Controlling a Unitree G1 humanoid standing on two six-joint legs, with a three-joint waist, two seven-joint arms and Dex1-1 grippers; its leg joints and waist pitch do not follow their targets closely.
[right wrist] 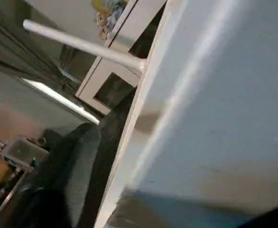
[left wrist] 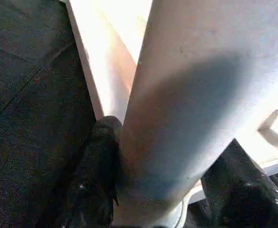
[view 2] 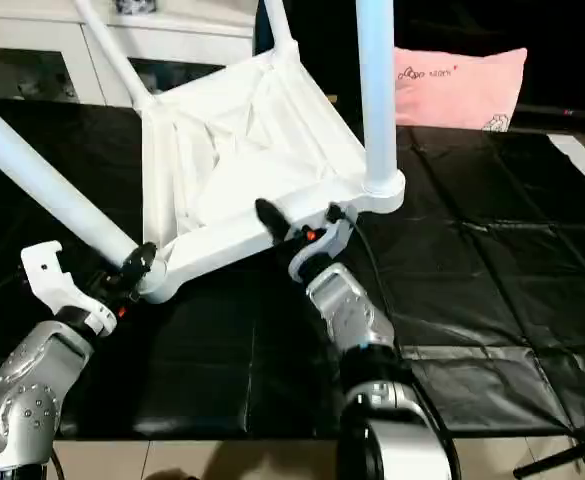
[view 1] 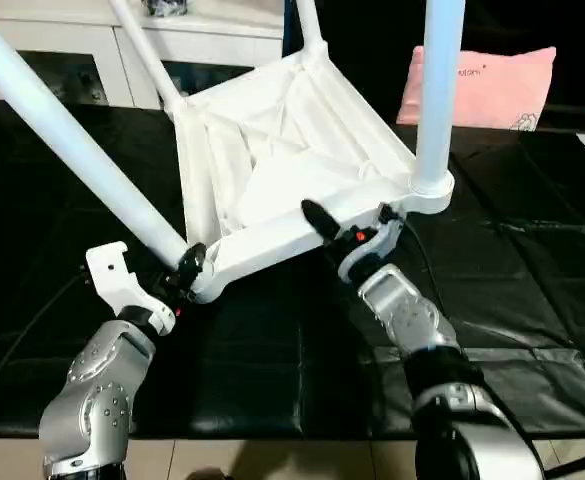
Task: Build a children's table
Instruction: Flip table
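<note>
At centre frame the tabletop [view 1: 292, 140] lay underside up on the black mat [view 1: 492, 280], legs fitted. The left gripper [view 1: 184, 272], forearm bent up from lower left, clasped a slanting leg [view 1: 62, 130] near its socket. The right gripper [view 1: 347, 228] reached the tabletop's near edge; its grip could not be told.

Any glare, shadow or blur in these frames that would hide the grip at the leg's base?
Left wrist view: the leg sits very close and soft, a dark shadow across its lower part, yet both black fingers flank it. Right wrist view: the tabletop is smeared with bright streaks. Head views: the tabletop's white is washed out, the black mat dark.
</note>
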